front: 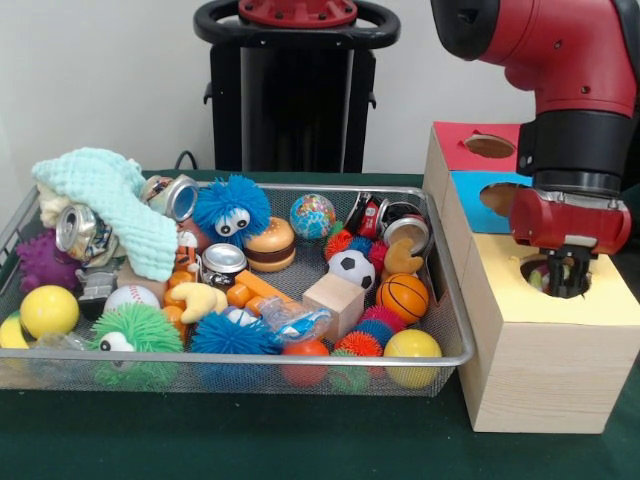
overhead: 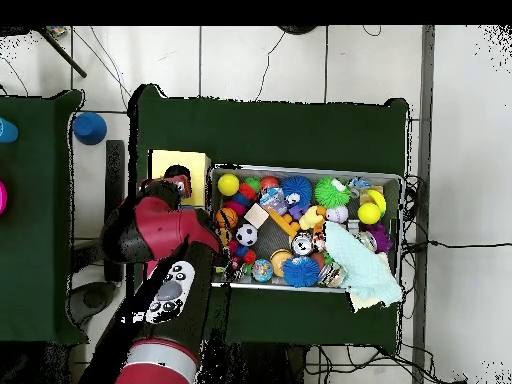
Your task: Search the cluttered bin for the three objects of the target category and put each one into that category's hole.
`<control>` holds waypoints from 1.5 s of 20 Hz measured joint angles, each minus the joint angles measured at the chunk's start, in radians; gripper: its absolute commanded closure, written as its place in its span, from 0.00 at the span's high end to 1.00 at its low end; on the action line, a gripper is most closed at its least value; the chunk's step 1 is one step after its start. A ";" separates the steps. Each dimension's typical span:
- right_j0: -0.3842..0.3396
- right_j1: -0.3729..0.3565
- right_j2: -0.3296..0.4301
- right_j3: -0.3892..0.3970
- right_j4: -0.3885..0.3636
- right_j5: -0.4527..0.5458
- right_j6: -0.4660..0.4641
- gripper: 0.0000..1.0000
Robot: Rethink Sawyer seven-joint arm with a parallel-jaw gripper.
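The setting is a robotics laboratory. A red and black robot arm (front: 560,60) is mounted on a black pedestal (front: 295,95) at a table covered in dark green cloth (overhead: 270,125). The overhead view shows a pale tiled floor (overhead: 260,55) with loose cables (overhead: 440,245) running across it. A second green-covered table (overhead: 35,215) stands beside the first. Behind the pedestal is a plain white wall (front: 100,70).

White wall, tiled floor.
A plain wall (front: 100,70) rises behind the green table (overhead: 270,125); cables (overhead: 270,60) trail over pale floor tiles (overhead: 460,150).
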State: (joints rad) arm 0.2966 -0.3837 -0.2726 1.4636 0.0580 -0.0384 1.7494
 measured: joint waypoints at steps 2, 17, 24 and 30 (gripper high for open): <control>0.000 0.003 0.000 -0.001 0.000 0.000 0.000 0.00; -0.001 0.013 -0.001 -0.017 0.000 -0.001 0.000 0.00; -0.001 0.019 -0.002 -0.025 0.000 -0.009 0.000 0.00; -0.010 0.017 0.001 -0.025 0.000 -0.009 0.000 0.00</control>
State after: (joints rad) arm 0.2870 -0.3664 -0.2712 1.4389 0.0580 -0.0473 1.7494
